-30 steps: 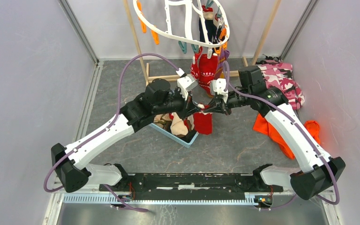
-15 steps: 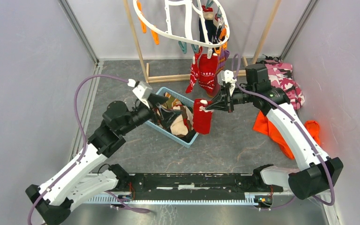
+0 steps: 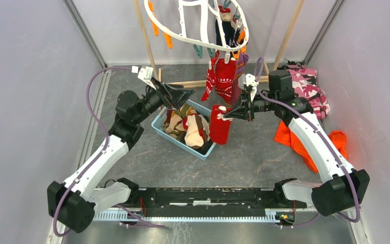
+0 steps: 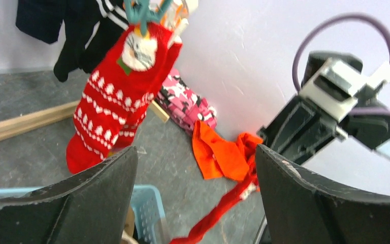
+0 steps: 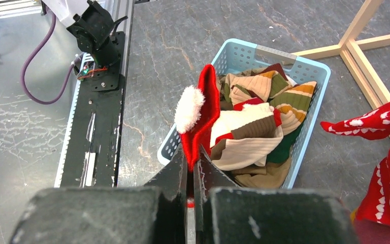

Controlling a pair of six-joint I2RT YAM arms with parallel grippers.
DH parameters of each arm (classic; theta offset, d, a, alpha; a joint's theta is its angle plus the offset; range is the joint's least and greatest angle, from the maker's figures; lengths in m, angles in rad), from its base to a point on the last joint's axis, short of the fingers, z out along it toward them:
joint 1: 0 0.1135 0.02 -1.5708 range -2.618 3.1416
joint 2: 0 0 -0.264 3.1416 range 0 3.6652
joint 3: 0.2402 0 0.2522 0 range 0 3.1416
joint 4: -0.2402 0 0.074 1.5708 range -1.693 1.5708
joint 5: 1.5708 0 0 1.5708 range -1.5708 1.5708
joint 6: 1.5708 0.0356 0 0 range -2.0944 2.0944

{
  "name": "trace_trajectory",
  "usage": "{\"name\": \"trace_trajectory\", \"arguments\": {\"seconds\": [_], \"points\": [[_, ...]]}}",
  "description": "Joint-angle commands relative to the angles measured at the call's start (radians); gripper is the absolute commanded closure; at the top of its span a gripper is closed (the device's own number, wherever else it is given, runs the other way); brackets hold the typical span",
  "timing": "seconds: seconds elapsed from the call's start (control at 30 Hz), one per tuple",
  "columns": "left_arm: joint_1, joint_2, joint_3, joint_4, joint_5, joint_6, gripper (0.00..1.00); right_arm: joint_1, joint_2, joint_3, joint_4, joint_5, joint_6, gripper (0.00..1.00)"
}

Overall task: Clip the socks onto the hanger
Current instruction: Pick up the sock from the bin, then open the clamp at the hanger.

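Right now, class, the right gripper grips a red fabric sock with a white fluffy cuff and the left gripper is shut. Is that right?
Not quite: the left gripper is open, as the left wrist view shows. The right gripper does grip the red fabric sock.

The hanger [image 3: 183,39] is white, the hanging sock [image 3: 225,76] red with white patterns, the held sock [image 3: 219,127] red, white-cuffed, the basket [image 3: 177,143] light blue.

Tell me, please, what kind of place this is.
Most likely a robot test cell staged for laundry work, not a home: plain grey walls close around the floor, two arms are bolted to a black rail, and a white clip hanger hangs near a blue basket of socks.
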Motion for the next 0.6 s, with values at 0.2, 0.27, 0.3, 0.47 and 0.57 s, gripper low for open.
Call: {"name": "trace_trajectory", "arguments": {"seconds": [0.2, 0.27, 0.3, 0.47, 0.57], "points": [[0.027, 0.241, 0.326, -0.027, -0.103, -0.118, 0.22, -0.016, -0.023, -0.02, 0.092, -0.004, 0.08, 1.0], [0.026, 0.27, 0.374, -0.076, -0.123, -0.102, 0.22, -0.016, -0.019, -0.022, 0.098, -0.005, 0.085, 1.0], [0.021, 0.282, 0.391, -0.094, -0.141, -0.093, 0.22, -0.016, -0.017, -0.023, 0.099, -0.005, 0.087, 1.0], [-0.016, 0.32, 0.478, -0.209, -0.247, -0.023, 0.26, -0.016, 0.0, -0.004, 0.1, -0.003, 0.095, 1.0], [-0.031, 0.335, 0.496, -0.244, -0.3, 0.001, 0.27, -0.016, 0.008, 0.004, 0.098, -0.005, 0.097, 1.0]]}}
